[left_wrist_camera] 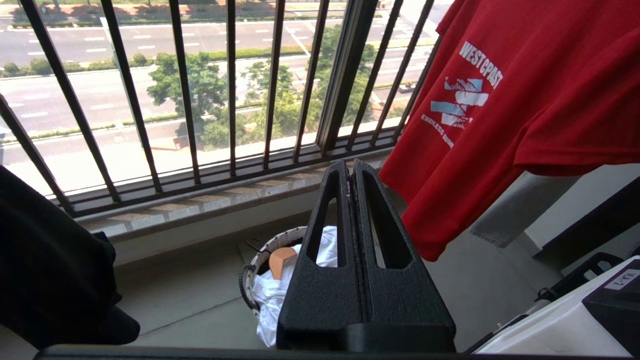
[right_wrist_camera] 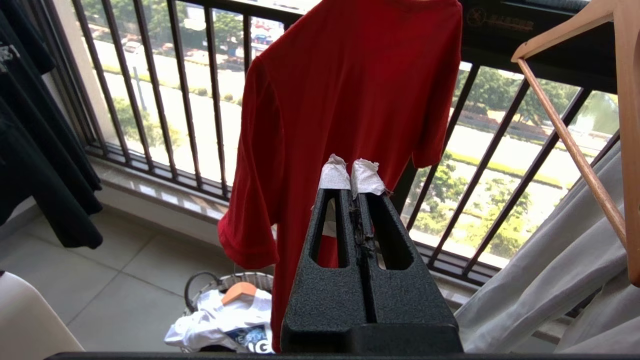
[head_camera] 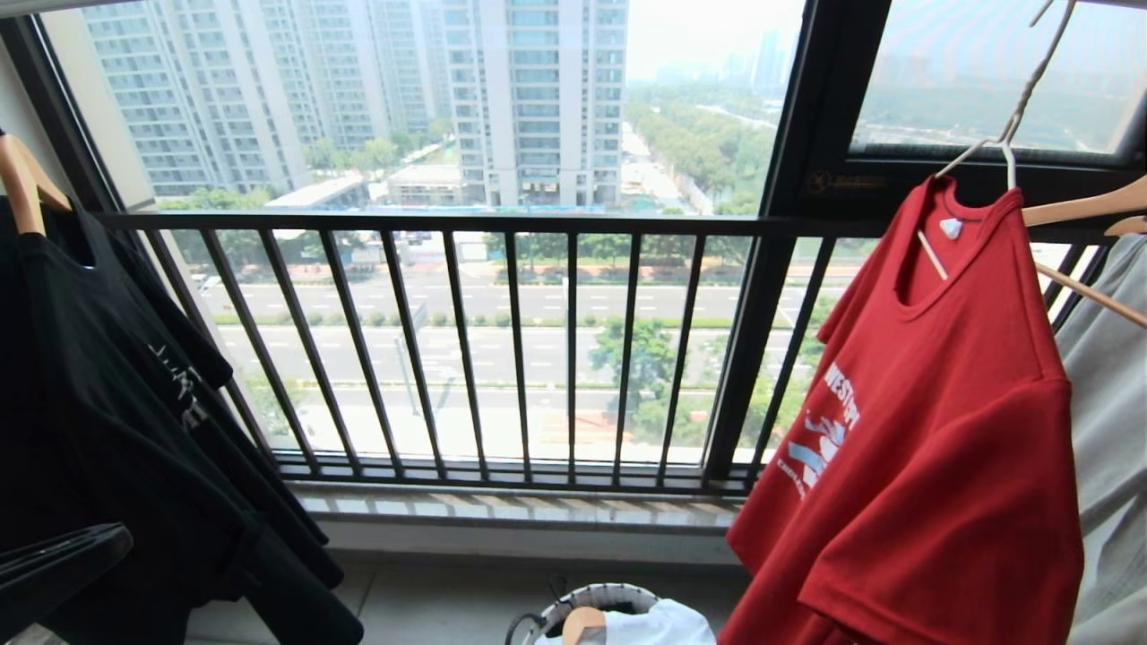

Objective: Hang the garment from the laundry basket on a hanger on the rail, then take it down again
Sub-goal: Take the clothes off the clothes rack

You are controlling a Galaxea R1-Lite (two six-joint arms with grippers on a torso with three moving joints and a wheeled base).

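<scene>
The red T-shirt [right_wrist_camera: 350, 90] hangs on the wire hanger [head_camera: 1004, 143], its long axis running straight down, directly ahead of and above the right hand [right_wrist_camera: 352, 175]. That hand is clenched on nothing, just short of the cloth. The left hand [left_wrist_camera: 350, 172], also clenched and empty, sits farther off to the shirt's side, so the right arm looks better placed for taking it down.

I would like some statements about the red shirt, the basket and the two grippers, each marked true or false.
1. The red T-shirt hangs on the wire hanger. True.
2. The laundry basket is empty. False: white cloth and a wooden hanger lie in it.
3. The left gripper is shut and holds nothing. True.
4. The right gripper grips the red T-shirt. False: it is shut, apart from the shirt, holding nothing.
5. A black T-shirt hangs to the right of the red one. False: it hangs far to the left, on a wooden hanger.
</scene>
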